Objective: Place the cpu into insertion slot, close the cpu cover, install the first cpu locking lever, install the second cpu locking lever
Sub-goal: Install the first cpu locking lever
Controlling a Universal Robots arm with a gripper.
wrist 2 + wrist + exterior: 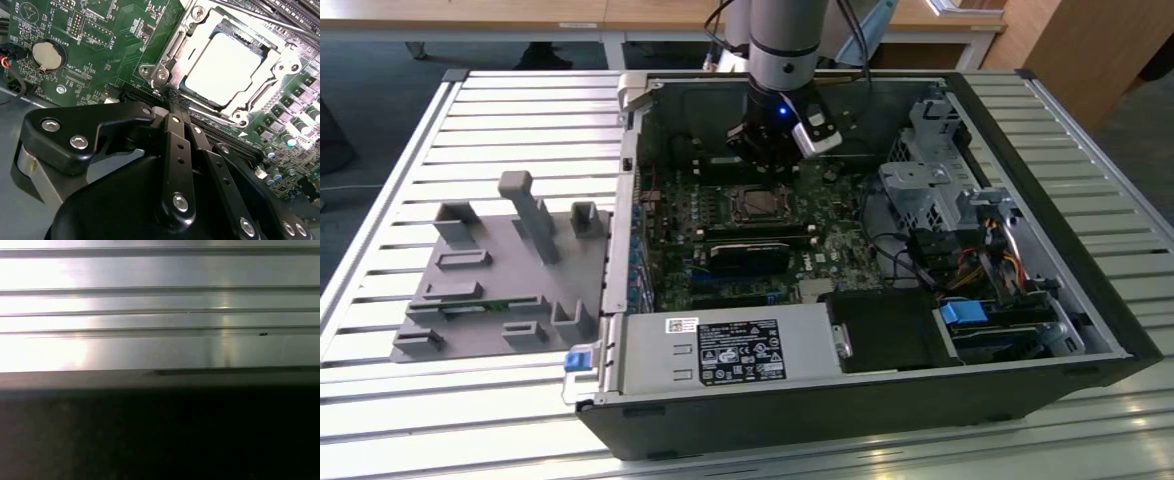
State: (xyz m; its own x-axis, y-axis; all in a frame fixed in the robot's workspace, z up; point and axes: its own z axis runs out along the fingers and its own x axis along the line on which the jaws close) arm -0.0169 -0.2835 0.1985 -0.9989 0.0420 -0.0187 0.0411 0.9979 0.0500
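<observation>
In the exterior view an open computer case lies on a slatted metal surface, with the robot arm coming down from the top centre of the frame so that its pincer hangs just above the motherboard, a little above the cpu socket near the frame's centre. There the cpu reads as a small dull square seated in its socket. A grey plastic fixture sits on the slats at the middle left, well apart from the arm, and a power supply fills the case's lower middle. The second wrist view gives what the exterior view cannot: close up, the cpu lies flat in the slot at the upper right of the frame, and the cpu cover is down around it, its silvery frame bordering the chip. A coin cell battery sits at the upper left. The pincer has its black fingers pressed together, gripping nothing, their tips near the cover's lower left corner. The first wrist view shows bright metal slats above a dark band.
</observation>
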